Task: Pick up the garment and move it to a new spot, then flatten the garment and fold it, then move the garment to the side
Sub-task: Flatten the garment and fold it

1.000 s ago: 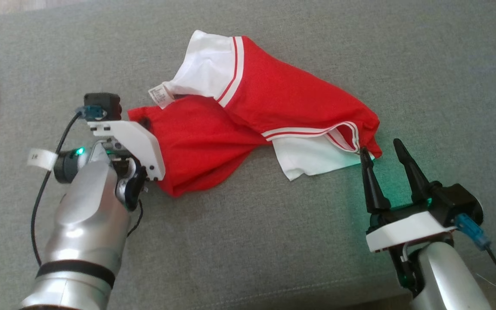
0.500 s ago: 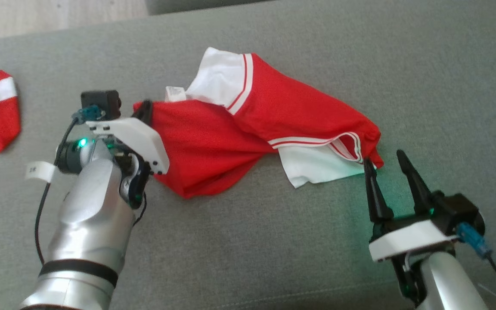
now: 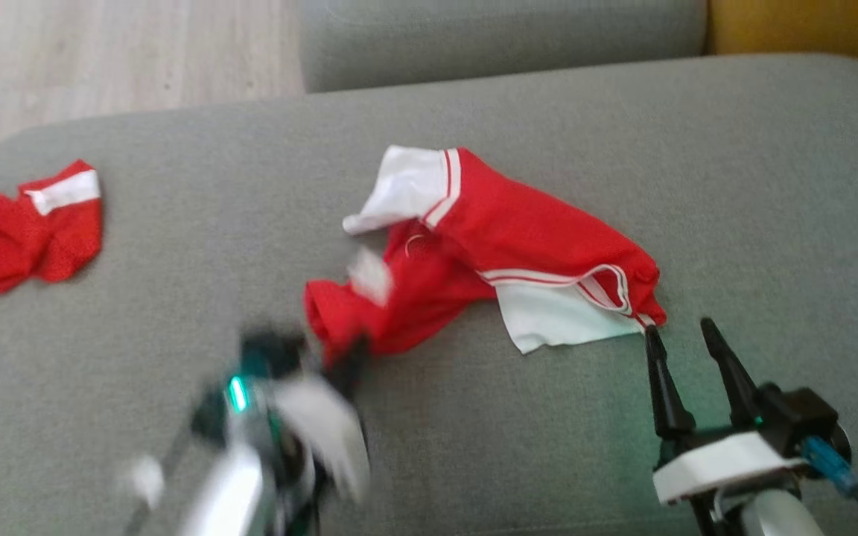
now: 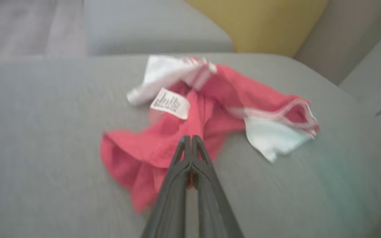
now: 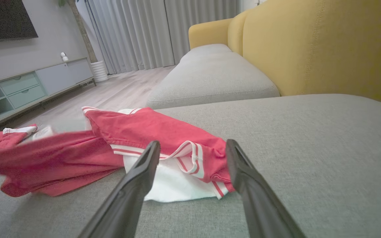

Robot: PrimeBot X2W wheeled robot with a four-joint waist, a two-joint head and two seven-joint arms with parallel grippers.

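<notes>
Two grippers, one garment, one seat; we list them left to right as the head view has them.

Item, far left: a second red piece (image 3: 19, 238) with a white band, at 9 o'clock on the cushion, well apart from the work.

Item: left gripper (image 4: 190, 138), blurred in the head view, fingers pressed together in its wrist view. Their tips sit in red cloth, and we judge a fold to be pinched there. From it the garment (image 3: 533, 231) lies toward 1 o'clock.

Item: the garment, red with white panels and striped trim, crumpled near the middle of the seat. Its long axis runs from 10 o'clock to 4 o'clock, with a red lobe reaching to 7 o'clock to meet the left gripper. A care label (image 4: 170, 103) faces up.

Item: right gripper (image 3: 678, 327), jaws wide and empty. The striped white corner (image 5: 177, 185) lies at its 12 o'clock, just beside the fingertips. We reckon this arm the nearer to that free end, so spreading the garment turns on a short reach straight ahead.

Surface: grey woven sofa cushion (image 3: 176, 186), soft, likely to drag on the cloth.

Room: wooden floor (image 3: 101, 52) at 11 o'clock, yellow backrest (image 5: 309, 49), curtains (image 5: 137, 33), low cabinet (image 5: 28, 86).
</notes>
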